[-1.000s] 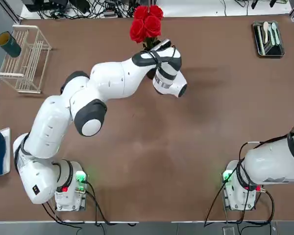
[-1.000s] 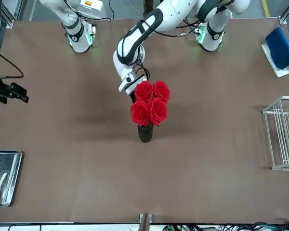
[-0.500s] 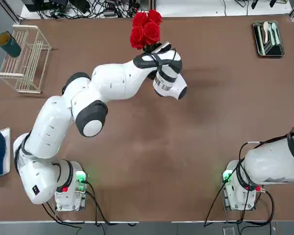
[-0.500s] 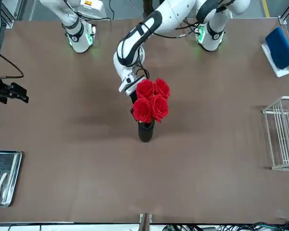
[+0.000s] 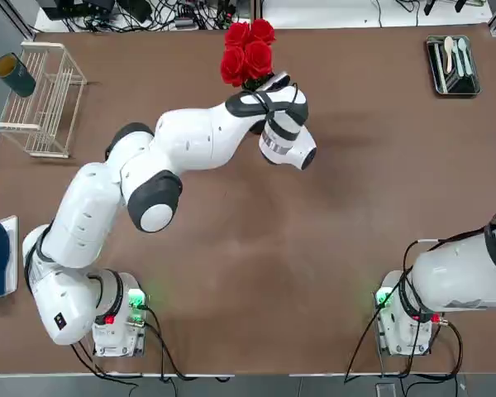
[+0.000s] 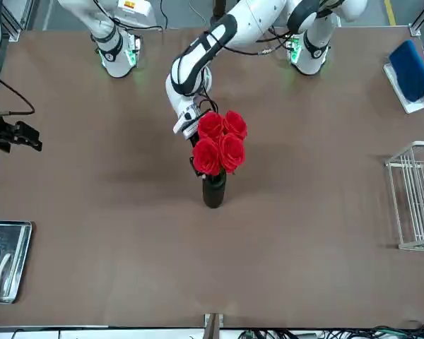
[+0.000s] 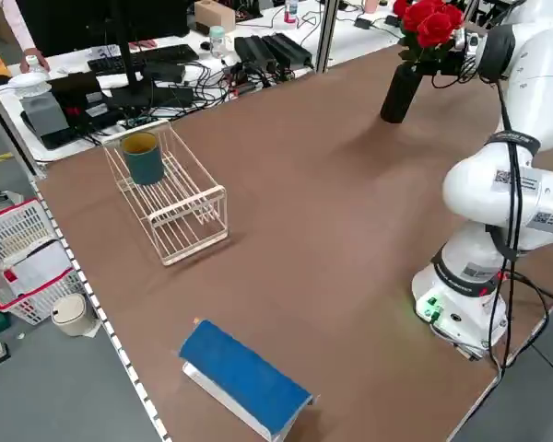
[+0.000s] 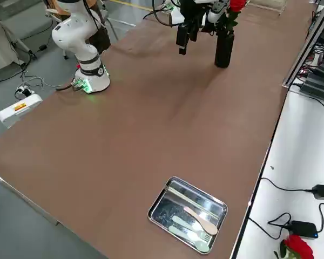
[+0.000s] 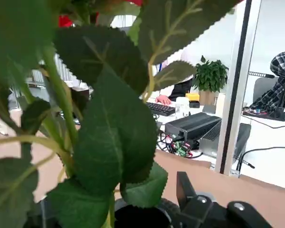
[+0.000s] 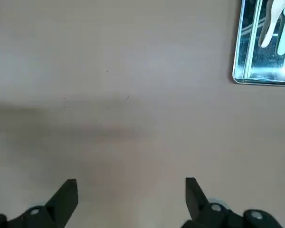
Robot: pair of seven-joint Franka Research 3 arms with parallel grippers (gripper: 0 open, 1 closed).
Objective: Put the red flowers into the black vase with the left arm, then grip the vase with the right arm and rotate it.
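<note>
While the red flowers [image 6: 220, 145] are seen at the top of the upright black vase [image 6: 214, 191], the left gripper [image 9: 113, 190] is spread wide beside its top, and the right gripper [image 10: 132, 183] is parked wide open, well apart from it.

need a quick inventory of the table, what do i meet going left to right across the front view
cutlery tray → right arm's base → black vase → left arm's base → white wire rack
</note>
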